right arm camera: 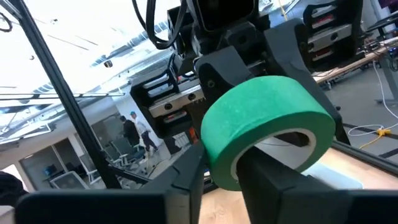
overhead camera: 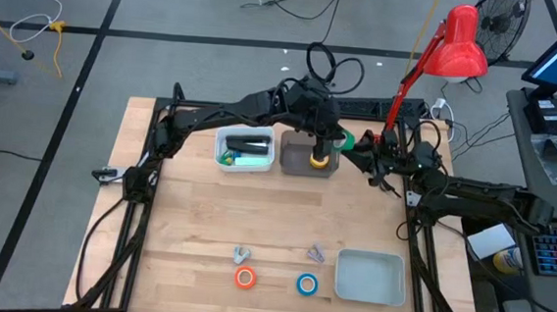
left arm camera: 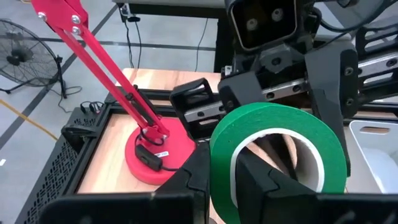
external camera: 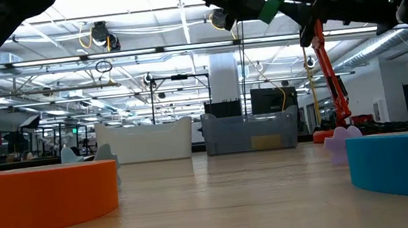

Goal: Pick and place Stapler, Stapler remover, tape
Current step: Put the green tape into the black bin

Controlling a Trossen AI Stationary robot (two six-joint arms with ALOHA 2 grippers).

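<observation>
A green tape roll (overhead camera: 347,138) hangs in the air just right of the grey bin (overhead camera: 309,164), high in the low view (external camera: 272,6). My left gripper (overhead camera: 336,134) reaches it from the table's left, my right gripper (overhead camera: 360,145) from the right, and both are shut on it. A yellow tape roll (overhead camera: 319,159) lies in the grey bin. A black stapler (overhead camera: 250,139) lies in the white bin (overhead camera: 223,140). An orange tape roll (overhead camera: 244,278) and a blue tape roll (overhead camera: 308,284) lie flat on the table near its front edge. My left gripper pinches the green roll's ring wall (left arm camera: 221,177), one finger (left arm camera: 264,183) inside the pale core and one (left arm camera: 189,186) outside. It comes roughly level from the table's left. The roll is clear of the table. My right gripper pinches the ring wall (right arm camera: 221,163) on the opposite side, one finger (right arm camera: 273,180) in the core and one (right arm camera: 186,180) outside. It comes roughly level from the table's right.
A red desk lamp (overhead camera: 460,46) stands at the table's far right, with its base (left arm camera: 152,155) close behind the grippers. A white tray (overhead camera: 370,278) sits front right. Two small lumps (overhead camera: 241,256) (overhead camera: 316,252) lie near the front rolls. The table's middle is bare wood.
</observation>
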